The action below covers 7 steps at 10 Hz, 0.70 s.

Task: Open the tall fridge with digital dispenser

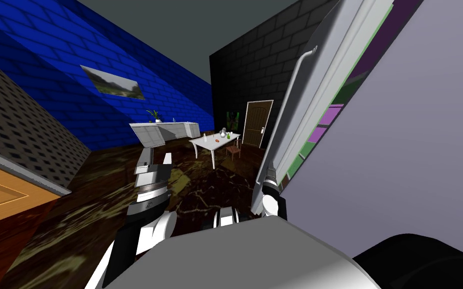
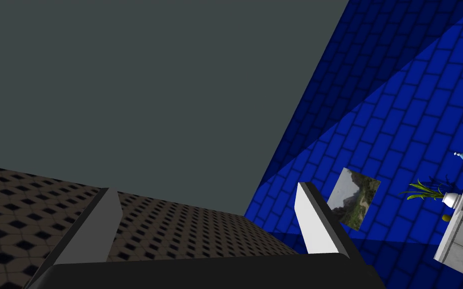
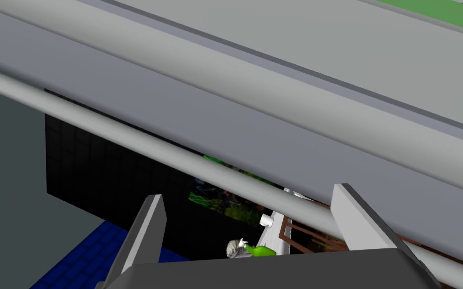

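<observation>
Grey fridge door (image 1: 303, 118) ajar, right gripper (image 3: 249, 195) spread at its handle (image 3: 125, 135)

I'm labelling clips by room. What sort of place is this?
Likely a kitchen-diner: tall grey fridge with long bar handle, white counter cabinets along the blue brick wall, white dining table.

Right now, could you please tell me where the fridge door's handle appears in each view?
Head view: handle slants up the grey door, right of centre.
Left wrist view: not in it.
Right wrist view: crosses diagonally at the open right gripper.
Shared landmark: blue brick wall.
</observation>
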### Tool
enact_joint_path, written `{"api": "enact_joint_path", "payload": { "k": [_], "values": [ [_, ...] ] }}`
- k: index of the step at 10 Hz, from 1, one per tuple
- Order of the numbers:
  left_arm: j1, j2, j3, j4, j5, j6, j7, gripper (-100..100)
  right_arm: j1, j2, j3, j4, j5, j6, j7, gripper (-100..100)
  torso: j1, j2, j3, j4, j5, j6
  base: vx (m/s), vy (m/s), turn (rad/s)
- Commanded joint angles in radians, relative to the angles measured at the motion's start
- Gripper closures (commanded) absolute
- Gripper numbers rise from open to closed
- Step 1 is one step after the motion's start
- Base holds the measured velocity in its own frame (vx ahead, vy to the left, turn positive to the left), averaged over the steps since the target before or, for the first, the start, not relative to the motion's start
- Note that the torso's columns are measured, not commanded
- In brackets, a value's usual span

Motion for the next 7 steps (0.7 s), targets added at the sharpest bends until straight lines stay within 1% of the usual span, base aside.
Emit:
{"api": "enact_joint_path", "payload": {
  "k": [1, 3, 4, 5, 6, 7],
  "values": [
    [0.0, 0.0, 0.0, 0.0, 0.0, 0.0, 0.0, 0, 0.002, -0.012, -0.01, 0.016, 0.01, -0.021, -0.028, 100, 0.004, 0.004, 0.003, -0.002, -0.002, 0.0, -0.013, -0.013, 0.047],
    [0.0, 0.0, 0.0, 0.0, 0.0, 0.0, 0.0, 0, 0.008, -0.021, -0.002, 0.046, 0.024, -0.048, -0.072, 100, 0.014, 0.016, 0.008, 0.01, 0.009, 0.0, -0.023, -0.027, 0.042],
    [0.0, 0.0, 0.0, 0.0, 0.0, 0.0, 0.0, 0, 0.012, -0.025, 0.001, 0.06, 0.031, -0.061, -0.093, 100, 0.016, 0.019, 0.01, 0.01, 0.01, 0.001, -0.042, -0.014, 0.032],
    [0.0, 0.0, 0.0, 0.0, 0.0, 0.0, 0.0, 0, 0.022, -0.018, 0.011, 0.052, 0.022, -0.041, -0.075, 100, 0.016, 0.019, 0.01, 0.008, 0.008, 0.002, -0.023, 0.0, -0.001],
    [0.0, 0.0, 0.0, 0.0, 0.0, 0.0, 0.0, 0, -0.004, -0.015, 0.014, 0.036, 0.015, -0.069, -0.056, -100, 0.02, 0.018, 0.01, 0.005, 0.005, -0.001, -0.007, 0.016, 0.027],
    [0.0, 0.0, 0.0, 0.0, 0.0, 0.0, 0.0, 0, -0.022, -0.013, 0.016, 0.026, 0.01, -0.085, -0.041, -100, 0.024, 0.017, 0.01, 0.004, 0.006, -0.002, 0.008, 0.027, 0.062]
  ]
}}
